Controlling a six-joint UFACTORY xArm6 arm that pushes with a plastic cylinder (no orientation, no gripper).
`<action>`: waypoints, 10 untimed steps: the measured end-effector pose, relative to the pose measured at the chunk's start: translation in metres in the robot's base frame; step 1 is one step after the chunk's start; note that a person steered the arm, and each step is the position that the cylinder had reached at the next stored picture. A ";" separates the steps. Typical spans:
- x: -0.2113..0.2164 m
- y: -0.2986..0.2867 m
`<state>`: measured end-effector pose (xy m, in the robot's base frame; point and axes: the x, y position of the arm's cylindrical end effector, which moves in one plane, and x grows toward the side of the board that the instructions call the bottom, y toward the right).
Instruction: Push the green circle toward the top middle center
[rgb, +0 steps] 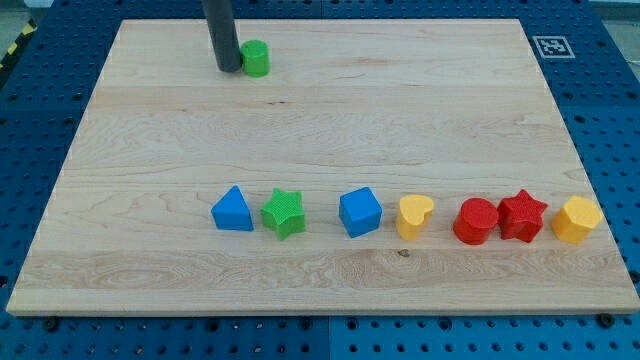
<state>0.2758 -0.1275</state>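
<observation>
The setting looks like a robotics lab bench. A pale wooden board (330, 130) lies on a blue perforated metal table (610, 90) with a regular grid of holes. A printed black-and-white fiducial marker (548, 45) sits at the board's top right corner, and yellow-black hazard tape (14, 48) shows at the view's top left edge.

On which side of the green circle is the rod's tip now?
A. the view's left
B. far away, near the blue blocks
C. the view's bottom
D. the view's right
A: my tip stands against the green circle on its left edge in the view.
</observation>
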 end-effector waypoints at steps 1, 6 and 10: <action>-0.025 0.000; 0.039 0.086; 0.035 0.144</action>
<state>0.3112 0.0163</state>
